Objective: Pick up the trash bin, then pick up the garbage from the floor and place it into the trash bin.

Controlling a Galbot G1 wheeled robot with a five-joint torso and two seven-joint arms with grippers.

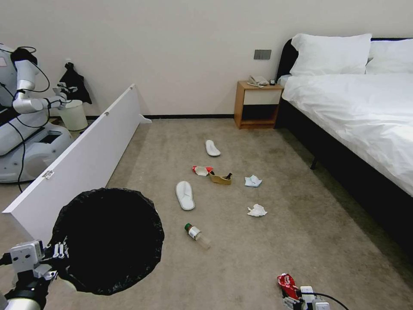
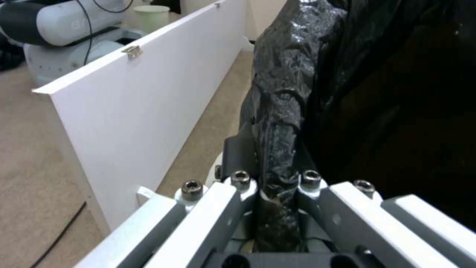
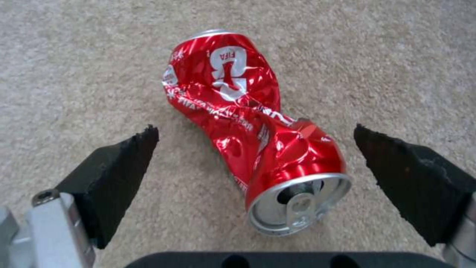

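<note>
Crushed red aluminium can (image 3: 253, 130): lies on beige carpet (image 3: 74, 56), opened end toward right gripper (image 3: 255, 136), long axis between its wide-apart jaws. Left gripper (image 2: 275, 186): clamped on black-bagged round trash bin (image 1: 107, 239) rim, beside white board (image 1: 86, 163). Slippers, tissues, bottle scattered well ahead.

You see a crushed can (image 3: 250, 130) of glossy red metal on matt, rough-pile carpet (image 3: 74, 67). The trash bin (image 2: 297, 93) liner is shiny, wrinkled black plastic. The right gripper's pads (image 3: 119, 175) look matt, rough-edged.
</note>
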